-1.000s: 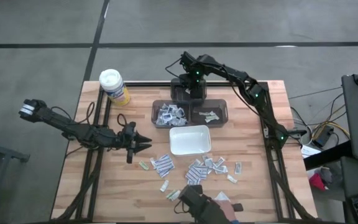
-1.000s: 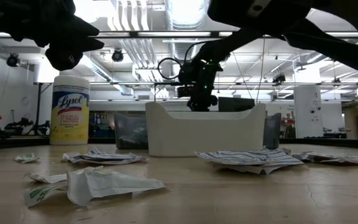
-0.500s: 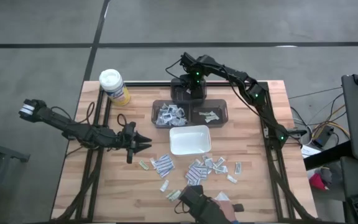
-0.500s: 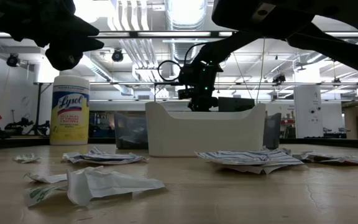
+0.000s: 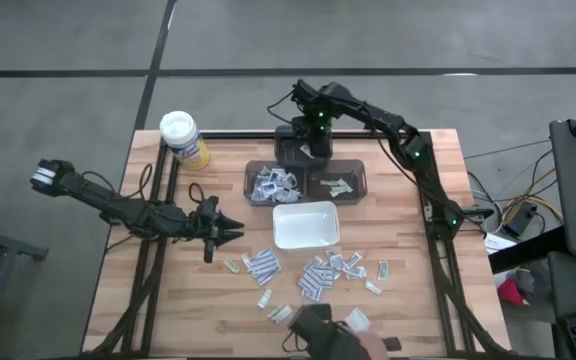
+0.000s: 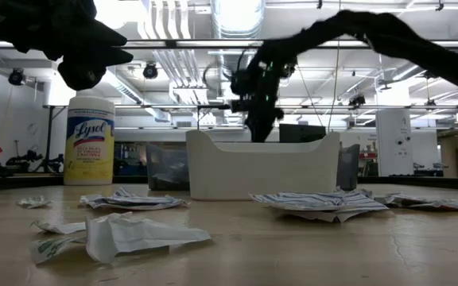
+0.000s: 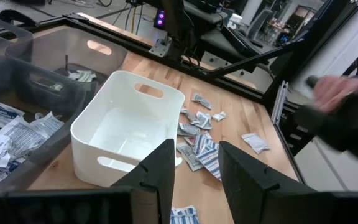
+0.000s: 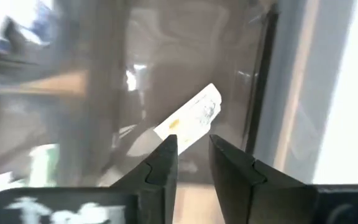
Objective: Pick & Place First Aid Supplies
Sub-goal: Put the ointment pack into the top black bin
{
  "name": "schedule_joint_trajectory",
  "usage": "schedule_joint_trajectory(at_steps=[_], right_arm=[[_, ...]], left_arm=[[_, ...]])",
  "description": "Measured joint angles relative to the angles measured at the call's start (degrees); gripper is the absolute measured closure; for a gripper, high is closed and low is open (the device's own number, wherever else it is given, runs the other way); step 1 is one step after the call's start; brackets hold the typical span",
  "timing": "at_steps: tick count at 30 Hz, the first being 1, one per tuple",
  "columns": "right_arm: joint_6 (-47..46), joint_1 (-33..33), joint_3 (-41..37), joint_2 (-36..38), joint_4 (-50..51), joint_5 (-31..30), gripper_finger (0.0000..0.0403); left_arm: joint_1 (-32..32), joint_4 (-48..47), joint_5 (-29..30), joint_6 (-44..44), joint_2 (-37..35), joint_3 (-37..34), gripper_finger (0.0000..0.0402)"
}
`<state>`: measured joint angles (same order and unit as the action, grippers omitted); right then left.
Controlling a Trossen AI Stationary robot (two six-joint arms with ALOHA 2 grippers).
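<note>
Here, white tray empty; dark bins hold packets; both grippers' fingers apart, nothing gripped.

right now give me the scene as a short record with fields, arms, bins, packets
right gripper: open, above the far grey bin, a packet seen just past its fingers
left gripper: open, empty, waiting left of the white tray
grey bins: two more behind the tray, both holding packets
loose packets: scattered on the table in front of the tray
yellow canister: far left corner
person's hand: at the near edge
</note>
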<state>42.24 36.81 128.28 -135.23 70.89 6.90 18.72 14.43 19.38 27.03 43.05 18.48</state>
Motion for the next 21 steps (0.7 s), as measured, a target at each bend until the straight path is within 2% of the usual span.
schedule_joint_trajectory(at_steps=[5, 12, 21], right_arm=[[-4.74, -2.06, 1.49, 6.48, 7.05, 0.68, 0.0308], [-12.61, -6.5, 0.9, 17.77, 13.93, 0.86, 0.033], [-24.87, -16.04, -7.51, 32.57, 16.33, 1.1, 0.0366]], left_arm=[[0.0, -1.42, -0.02, 0.0, 0.0, -0.02, 0.0284], [0.0, -3.26, -0.02, -0.01, -0.01, -0.03, 0.0284], [0.0, -3.96, -0.02, -0.1, -0.02, -0.04, 0.0284]])
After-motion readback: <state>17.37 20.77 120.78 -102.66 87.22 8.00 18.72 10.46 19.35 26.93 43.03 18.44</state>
